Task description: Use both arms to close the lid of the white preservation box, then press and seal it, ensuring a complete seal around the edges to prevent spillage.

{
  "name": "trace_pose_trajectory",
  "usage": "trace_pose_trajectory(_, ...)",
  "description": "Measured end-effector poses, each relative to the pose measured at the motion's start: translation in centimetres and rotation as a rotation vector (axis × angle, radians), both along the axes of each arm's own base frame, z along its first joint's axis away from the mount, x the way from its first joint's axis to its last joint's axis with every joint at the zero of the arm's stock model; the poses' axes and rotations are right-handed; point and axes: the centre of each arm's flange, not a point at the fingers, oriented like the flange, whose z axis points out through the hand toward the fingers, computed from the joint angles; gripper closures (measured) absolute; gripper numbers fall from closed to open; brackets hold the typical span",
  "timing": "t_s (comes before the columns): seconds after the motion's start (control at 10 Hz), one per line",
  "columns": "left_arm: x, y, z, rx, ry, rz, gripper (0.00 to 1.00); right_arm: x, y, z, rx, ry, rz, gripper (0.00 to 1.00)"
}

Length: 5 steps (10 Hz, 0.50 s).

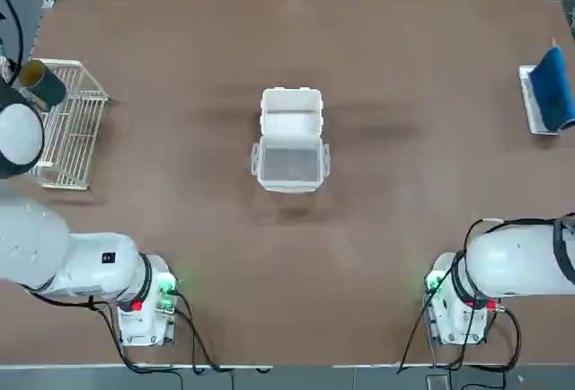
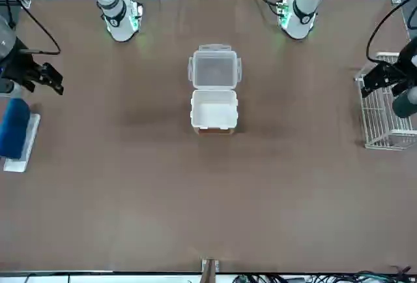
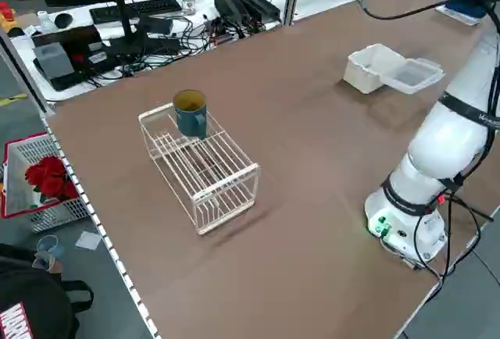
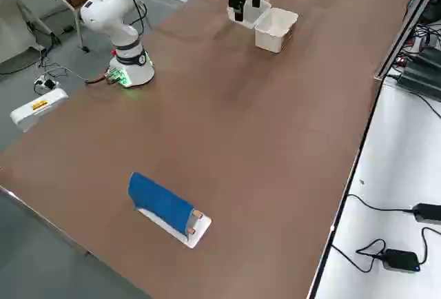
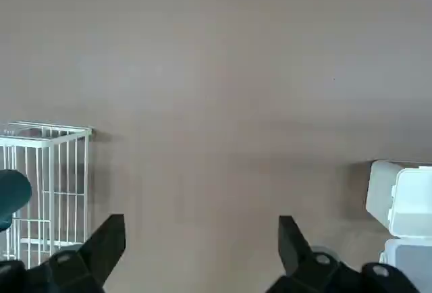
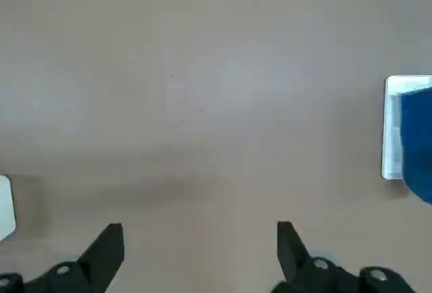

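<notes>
The white preservation box is sitting at the centre of the desk, its lid lying open. Both hands, left hand and right hand, are hovering wide open, empty.

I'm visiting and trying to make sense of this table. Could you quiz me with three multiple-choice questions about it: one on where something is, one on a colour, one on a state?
1. Where does the teal mug sit?
A. in the white preservation box
B. on the white wire rack
C. on the blue item

2. What colour is the item lying on the white tray at the table's edge?
A. red
B. yellow
C. blue

3. How is the white preservation box at the table's middle?
A. open, lid folded back
B. shut and sealed
C. lifted by a gripper

Answers:
1 B: the left side view shows the mug on top of the white wire rack.
2 C: the right side view shows it blue.
3 A: the top view shows the lid lying flat beside the box, both grippers away from it.
</notes>
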Motion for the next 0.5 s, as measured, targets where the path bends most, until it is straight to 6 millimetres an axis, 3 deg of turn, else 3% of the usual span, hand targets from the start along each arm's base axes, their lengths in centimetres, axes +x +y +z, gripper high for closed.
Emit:
trace_pose_trajectory(0.3, 0.1, 0.0, -0.1, 0.000, -0.005, -0.019, 0.00, 0.0, -1.4, -0.1, 0.002, 0.004, -0.048, 0.00)
trace_pose_trajectory(0.5, 0.2, 0.0, -0.1, 0.000, -0.006, -0.020, 0.00, -0.3, 0.1, -0.5, 0.028, 0.025, -0.226, 0.00)
